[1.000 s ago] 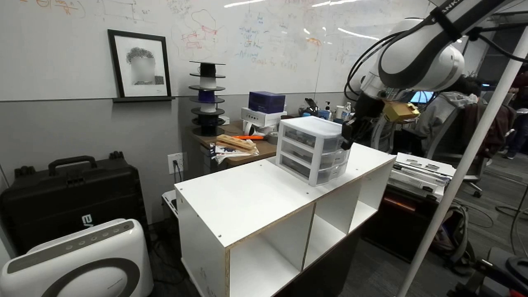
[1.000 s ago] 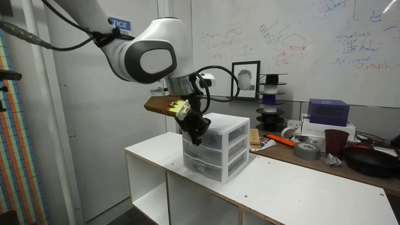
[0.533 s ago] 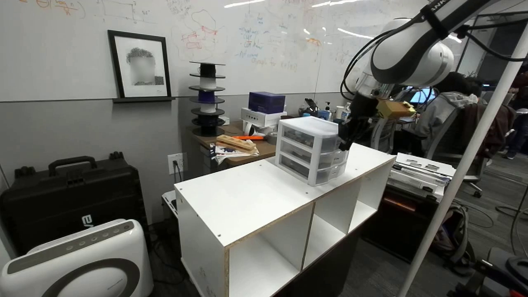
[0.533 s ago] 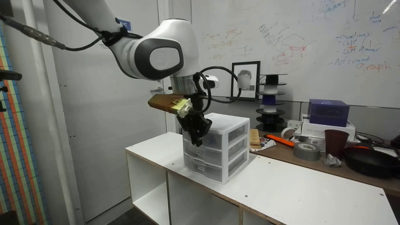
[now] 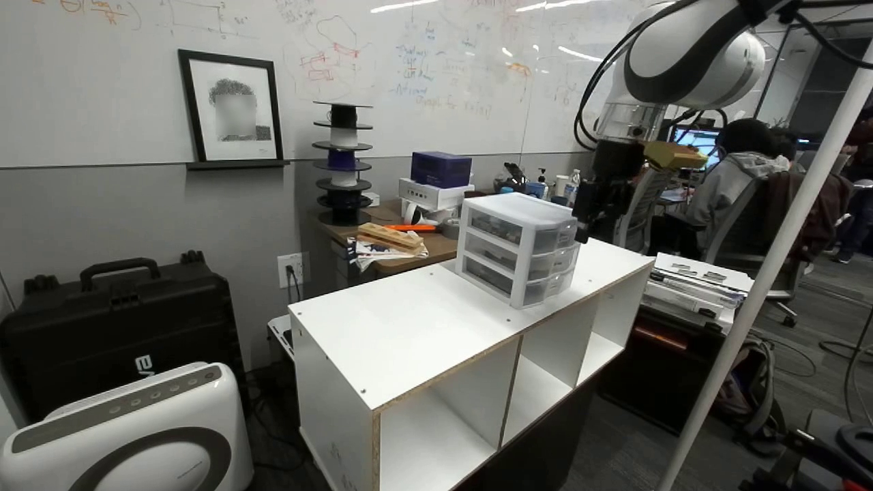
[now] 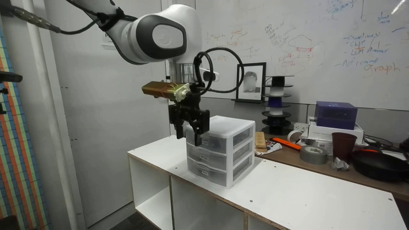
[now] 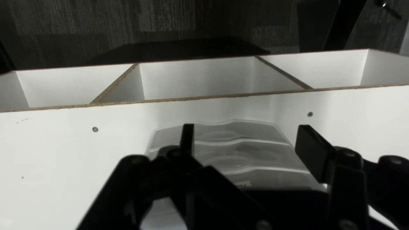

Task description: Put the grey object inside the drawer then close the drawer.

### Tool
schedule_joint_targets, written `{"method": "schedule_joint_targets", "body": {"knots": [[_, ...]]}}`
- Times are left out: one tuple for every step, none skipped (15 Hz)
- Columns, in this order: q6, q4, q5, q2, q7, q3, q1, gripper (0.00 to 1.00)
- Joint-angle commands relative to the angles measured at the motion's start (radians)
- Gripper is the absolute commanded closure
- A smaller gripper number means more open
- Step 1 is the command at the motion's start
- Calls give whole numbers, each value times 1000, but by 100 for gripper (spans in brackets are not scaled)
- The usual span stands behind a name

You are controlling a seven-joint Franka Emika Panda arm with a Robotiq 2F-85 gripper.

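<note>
In an exterior view, drawers (image 5: 554, 262) stand near the compartmented edge of the table (image 5: 402, 341). In an exterior view, fingers (image 6: 197, 139) hang wide apart before the top drawer (image 6: 218, 144). In the wrist view, drawers show between the fingers.

White open-fronted cabinet (image 5: 389, 348), brown front edges. Behind it: brown desk (image 6: 289, 156) bearing purple box (image 6: 335, 115) on white box (image 6: 319, 130), grey tape roll (image 6: 313, 155), dark red cup (image 6: 343, 145), black pan (image 6: 380, 164), stacked spools (image 5: 343, 164). Higher, behind cabinet: whiteboard (image 6: 306, 70), framed portrait (image 5: 237, 112). Off cabinet's near end, in an exterior view: white appliance (image 5: 129, 429), black case (image 5: 123, 320).
</note>
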Motion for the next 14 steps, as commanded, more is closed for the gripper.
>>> {"method": "schedule_joint_targets", "body": {"knots": [[-142, -44, -9, -149, 17, 12, 18, 0], [-158, -54, -9, -184, 21, 16, 25, 0], [-167, -65, -7, -220, 23, 21, 31, 0], [-168, -75, -3, -254, 18, 24, 36, 0], [-171, -88, 3, -287, 8, 27, 42, 0], [-157, -107, 0, -320, 10, 32, 49, 0], [-149, -121, 1, -346, 4, 34, 54, 0], [-154, -133, 12, -369, -7, 33, 60, 0], [-165, -144, 24, -392, -6, 34, 69, 0], [-171, -155, 35, -411, -9, 34, 76, 0], [-204, -160, 54, -425, -24, 29, 85, 0], [-175, -127, 20, -367, 1, 29, 75, 0], [-188, -138, 29, -384, -2, 30, 80, 0], [-193, -146, 30, -396, -2, 30, 82, 0]]}}
